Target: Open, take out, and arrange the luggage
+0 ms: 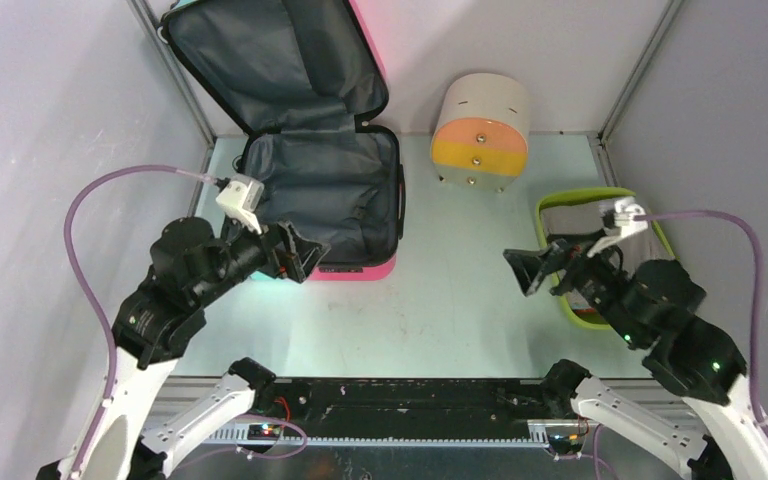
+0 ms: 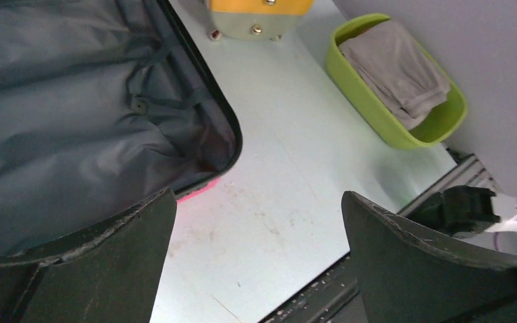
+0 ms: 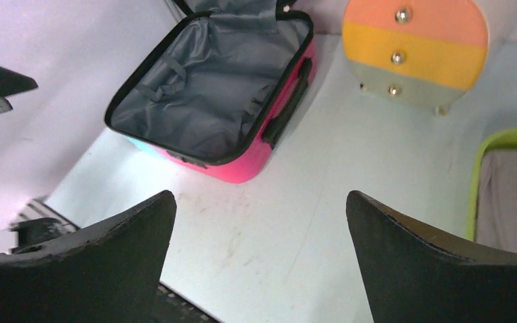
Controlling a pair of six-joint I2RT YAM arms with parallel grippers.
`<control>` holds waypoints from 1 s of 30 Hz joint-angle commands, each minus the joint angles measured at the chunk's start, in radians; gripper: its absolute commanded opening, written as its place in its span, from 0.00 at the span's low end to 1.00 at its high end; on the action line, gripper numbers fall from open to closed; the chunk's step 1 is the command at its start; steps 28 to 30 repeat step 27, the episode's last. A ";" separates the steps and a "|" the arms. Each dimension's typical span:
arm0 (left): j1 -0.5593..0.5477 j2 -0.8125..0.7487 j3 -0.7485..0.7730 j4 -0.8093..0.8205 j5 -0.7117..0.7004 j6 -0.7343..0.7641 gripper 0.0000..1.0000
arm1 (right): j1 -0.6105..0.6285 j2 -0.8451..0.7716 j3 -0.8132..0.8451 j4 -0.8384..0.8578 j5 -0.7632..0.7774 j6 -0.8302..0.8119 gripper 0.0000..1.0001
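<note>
The luggage (image 1: 325, 195) lies open at the back left, pink shell down, its lid leaning up against the wall. Its dark grey lining (image 2: 74, 121) and straps show, and nothing lies inside (image 3: 209, 94). My left gripper (image 1: 305, 255) hovers open at the suitcase's front edge, with nothing between its fingers (image 2: 259, 202). My right gripper (image 1: 538, 268) hangs open over the table just left of the green tray, also holding nothing (image 3: 261, 202).
A lime-green tray (image 1: 580, 195) at the right holds a folded grey cloth (image 2: 397, 74). A beige cylinder with an orange and yellow face (image 1: 480, 130) stands at the back centre. Grey walls close in both sides.
</note>
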 commanded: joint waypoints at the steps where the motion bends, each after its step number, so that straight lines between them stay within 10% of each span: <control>1: -0.004 -0.057 -0.041 0.037 0.073 -0.088 1.00 | 0.001 -0.073 0.019 -0.184 0.017 0.217 1.00; 30: -0.004 -0.207 -0.193 0.090 0.048 -0.100 1.00 | 0.002 -0.084 0.000 -0.199 0.055 0.306 0.99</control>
